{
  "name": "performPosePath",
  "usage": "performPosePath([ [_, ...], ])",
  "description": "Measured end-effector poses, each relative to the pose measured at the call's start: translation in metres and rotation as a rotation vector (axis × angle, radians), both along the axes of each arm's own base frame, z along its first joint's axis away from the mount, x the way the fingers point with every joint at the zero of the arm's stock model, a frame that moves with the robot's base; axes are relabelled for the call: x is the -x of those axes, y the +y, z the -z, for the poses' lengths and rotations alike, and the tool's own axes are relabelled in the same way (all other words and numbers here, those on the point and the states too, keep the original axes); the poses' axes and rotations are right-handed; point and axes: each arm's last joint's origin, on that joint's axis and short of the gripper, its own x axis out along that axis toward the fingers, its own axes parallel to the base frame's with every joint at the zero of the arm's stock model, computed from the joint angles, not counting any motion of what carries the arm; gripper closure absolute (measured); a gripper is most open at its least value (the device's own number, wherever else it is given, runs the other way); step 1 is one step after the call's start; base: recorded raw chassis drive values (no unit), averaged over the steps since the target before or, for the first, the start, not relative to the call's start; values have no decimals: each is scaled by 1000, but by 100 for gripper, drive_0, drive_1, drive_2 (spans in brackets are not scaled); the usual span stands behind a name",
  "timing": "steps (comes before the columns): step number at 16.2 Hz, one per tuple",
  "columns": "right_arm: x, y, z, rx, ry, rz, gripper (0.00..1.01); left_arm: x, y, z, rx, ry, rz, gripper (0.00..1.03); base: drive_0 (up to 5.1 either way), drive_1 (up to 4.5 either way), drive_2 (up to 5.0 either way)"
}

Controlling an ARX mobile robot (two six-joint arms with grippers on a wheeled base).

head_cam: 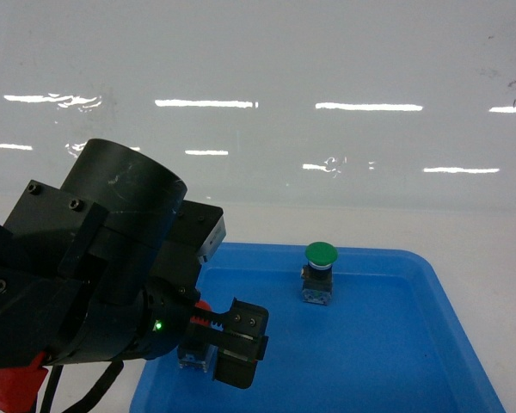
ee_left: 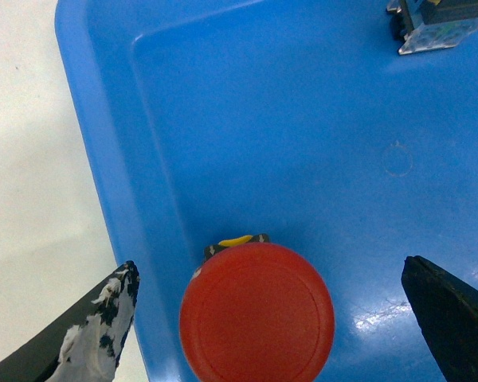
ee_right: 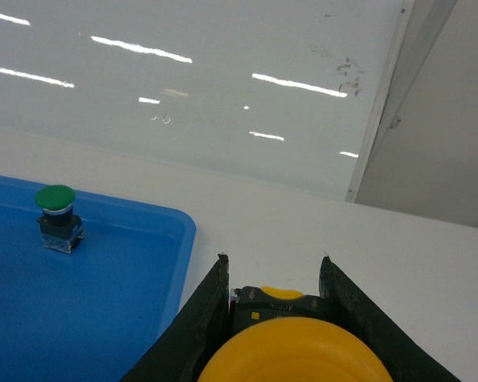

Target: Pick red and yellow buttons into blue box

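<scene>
The red button [ee_left: 256, 312] stands in the left part of a shallow blue tray [ee_left: 103, 119]. My left gripper [ee_left: 268, 270] is open right above it, one finger on each side of the red cap and neither touching it. In the head view this gripper [head_cam: 232, 340] covers most of the red button [head_cam: 203, 306]. My right gripper [ee_right: 273, 267] is shut on the yellow button [ee_right: 295, 354], gripping its dark base above the white table, right of the tray. The right gripper is outside the head view. The blue box is out of view.
A green button [head_cam: 321, 254] stands upright at the tray's far middle, also seen as the green button [ee_right: 56, 199] and its clear base [ee_left: 438, 28]. The tray's rim [head_cam: 451, 301] lies on a white table [ee_right: 342, 231]. A glossy white wall stands behind.
</scene>
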Motion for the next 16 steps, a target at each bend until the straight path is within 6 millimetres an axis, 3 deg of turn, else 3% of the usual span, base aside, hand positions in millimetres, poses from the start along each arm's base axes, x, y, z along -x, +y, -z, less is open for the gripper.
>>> performPosePath([
  [1, 0, 0, 0, 0, 0, 0, 70, 1, 1, 4, -1, 9, -5, 5, 0, 0, 0],
  [2, 0, 0, 0, 0, 0, 0, 70, 0, 2, 4, 2, 9, -8, 13, 0, 0, 0],
  [4, 0, 0, 0, 0, 0, 0, 70, -1, 2, 4, 15, -5, -8, 44, 0, 0, 0],
  [7, 0, 0, 0, 0, 0, 0, 70, -1, 2, 7, 19, -9, -7, 70, 0, 0, 0],
  [12, 0, 0, 0, 0, 0, 0, 70, -6, 10, 2, 117, -42, -38, 70, 0, 0, 0],
  [16, 0, 0, 0, 0, 0, 0, 70, -15, 30, -51, 194, -224, -72, 71, 0, 0, 0],
])
